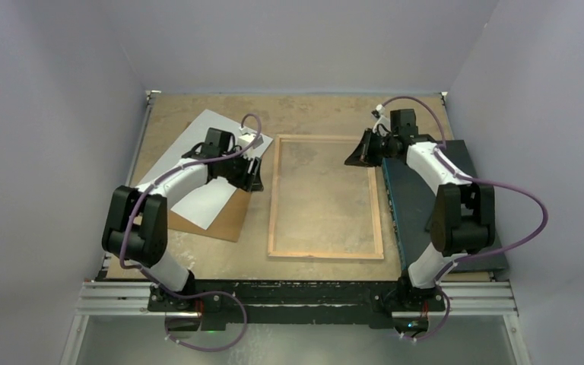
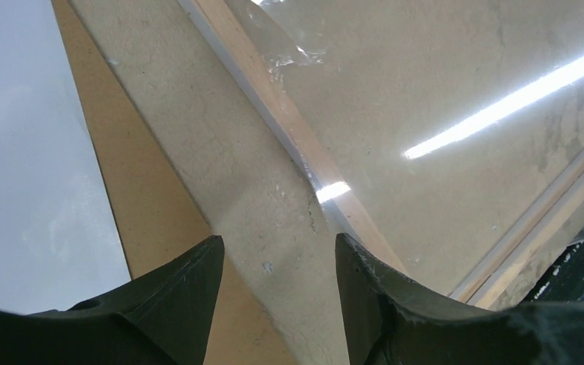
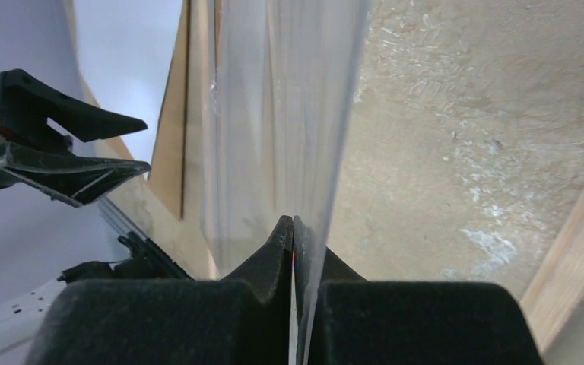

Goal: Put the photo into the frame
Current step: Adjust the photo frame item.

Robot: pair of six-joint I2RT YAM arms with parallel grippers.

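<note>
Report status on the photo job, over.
Left gripper open, empty, beside the frame. Right gripper shut on the clear sheet. Photo white side up on the brown board, outside the frame.

Pale lavender-grey walls are closing in the workspace on three sides, meeting at soft corners behind. A worn tan tabletop is spreading between them, its surface showing mottled, scuffed patches. A white edge strip is running down its left side. Silver metal rails are lying across the near edge, with a grey surface showing below them. Even, diffuse light is falling from above, casting only faint shadows.
</note>
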